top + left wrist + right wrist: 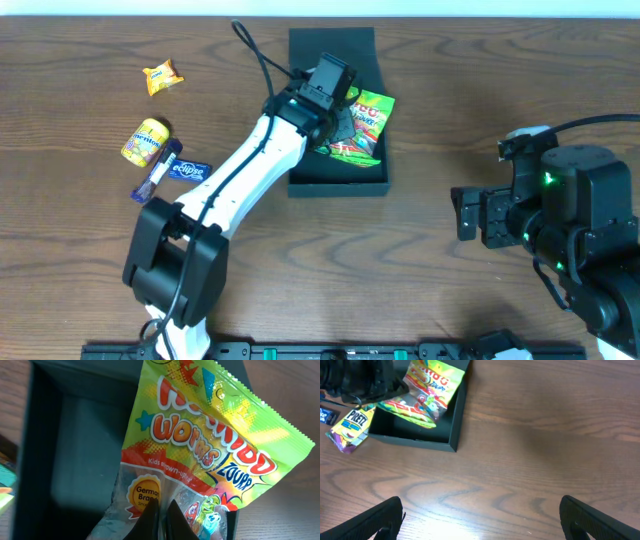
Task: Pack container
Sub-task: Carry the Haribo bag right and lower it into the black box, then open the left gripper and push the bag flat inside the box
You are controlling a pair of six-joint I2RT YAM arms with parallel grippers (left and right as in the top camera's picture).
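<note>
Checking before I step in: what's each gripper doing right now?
Left gripper: closed, holding the candy bag.
Right gripper: open, holding nothing.

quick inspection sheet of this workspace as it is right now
surface: wooden table, no spills seen
job's things: dark box open, flap back; gummy worms bag held over it, reaching past its right wall
clutter: orange candy packet, yellow roll, eclipse gum pack, purple bar, all left of the box
grippers: left gripper shut on the bag's edge; right gripper open, empty
cables: black cable loops off the left wrist
surroundings: black rail along the front edge
</note>
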